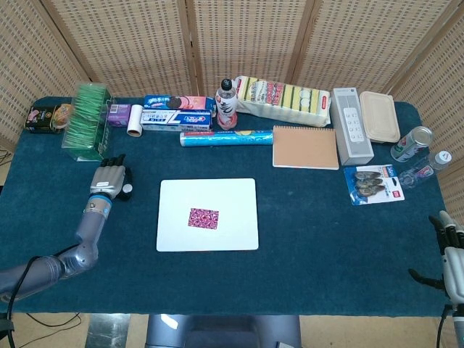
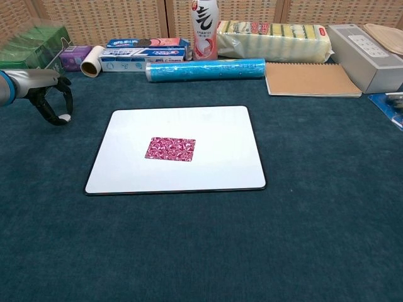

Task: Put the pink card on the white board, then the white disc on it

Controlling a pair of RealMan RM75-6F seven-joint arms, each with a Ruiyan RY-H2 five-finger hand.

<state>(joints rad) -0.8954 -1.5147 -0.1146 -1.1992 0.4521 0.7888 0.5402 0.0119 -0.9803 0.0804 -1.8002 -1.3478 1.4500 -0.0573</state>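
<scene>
The pink patterned card lies near the middle of the white board. The small white disc sits on the blue cloth left of the board. My left hand is over it, with thumb and fingers curled in around the disc and pinching it at table level. My right hand hovers above the table's front right corner, fingers apart and holding nothing; only the head view shows it.
Along the back stand a green pack, a white roll, boxes, a bottle, a blue tube, a sponge pack, a notebook and a grey box. A can stands far right.
</scene>
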